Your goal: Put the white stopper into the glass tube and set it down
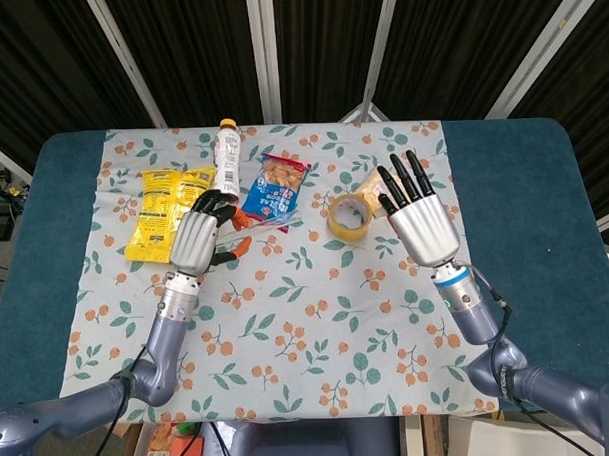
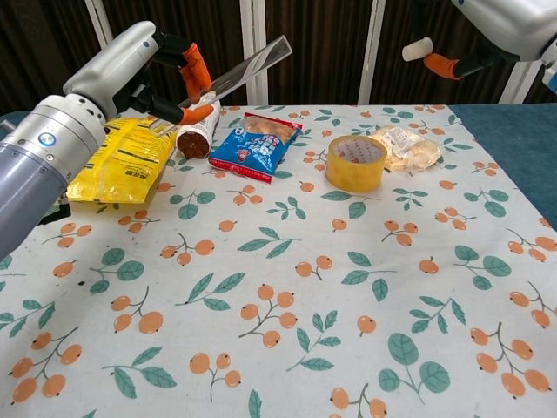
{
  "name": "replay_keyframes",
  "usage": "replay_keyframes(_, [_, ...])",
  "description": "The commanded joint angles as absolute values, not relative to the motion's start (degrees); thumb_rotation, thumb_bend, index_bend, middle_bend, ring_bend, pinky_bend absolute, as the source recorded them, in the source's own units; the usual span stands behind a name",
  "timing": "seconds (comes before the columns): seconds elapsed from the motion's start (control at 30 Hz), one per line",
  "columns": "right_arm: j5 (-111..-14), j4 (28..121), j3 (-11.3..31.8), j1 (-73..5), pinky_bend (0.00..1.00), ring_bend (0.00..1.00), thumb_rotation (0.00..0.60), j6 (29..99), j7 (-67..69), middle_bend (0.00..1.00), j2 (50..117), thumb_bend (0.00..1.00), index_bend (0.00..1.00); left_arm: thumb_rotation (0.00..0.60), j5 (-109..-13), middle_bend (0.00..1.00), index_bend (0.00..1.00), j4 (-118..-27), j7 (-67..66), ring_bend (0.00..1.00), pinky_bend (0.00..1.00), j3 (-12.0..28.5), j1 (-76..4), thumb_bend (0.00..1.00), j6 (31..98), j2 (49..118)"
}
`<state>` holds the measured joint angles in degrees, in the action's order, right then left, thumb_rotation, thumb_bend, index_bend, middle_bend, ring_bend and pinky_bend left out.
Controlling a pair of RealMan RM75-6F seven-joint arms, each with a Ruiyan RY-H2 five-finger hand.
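Note:
My left hand (image 1: 195, 242) (image 2: 130, 65) holds the clear glass tube (image 2: 246, 70) (image 1: 269, 221) above the table's left side. The tube slants with its open end up and toward the middle. My right hand (image 1: 416, 219) (image 2: 496, 22) is raised over the right side, back of the hand up in the head view. In the chest view it pinches the white stopper (image 2: 416, 49) between orange fingertips (image 2: 439, 64). The stopper hangs well to the right of the tube's mouth, apart from it. The head view hides the stopper under the hand.
On the flowered cloth (image 1: 308, 318) lie a yellow snack bag (image 1: 164, 208), a bottle (image 1: 226, 151) on its side, a blue snack pack (image 1: 275, 186), a roll of yellow tape (image 1: 349, 216) and a clear bag of food (image 2: 402, 146).

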<state>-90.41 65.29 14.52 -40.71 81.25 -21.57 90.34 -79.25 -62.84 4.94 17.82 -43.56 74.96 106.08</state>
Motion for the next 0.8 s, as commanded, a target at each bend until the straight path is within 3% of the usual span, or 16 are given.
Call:
replay_keyframes(0.03, [-90.99, 65.52, 14.81, -41.37, 0.00, 0.03, 0.600, 81.50, -21.91, 0.23, 90.51, 0.39, 0.70, 0.600, -79.15, 0.71, 0.70, -63.25, 4.48, 0.27, 0.18, 17.75, -43.55, 0.58, 74.81, 106.00])
replay_keyframes(0.8, [-92.31, 57.90, 17.21, -48.76, 0.00, 0.03, 0.600, 79.94, -24.50, 0.23, 94.98, 0.39, 0.70, 0.600, -77.83, 0.71, 0.70, -67.64, 0.70, 0.27, 0.18, 18.48, -44.10, 0.58, 73.45, 104.71])
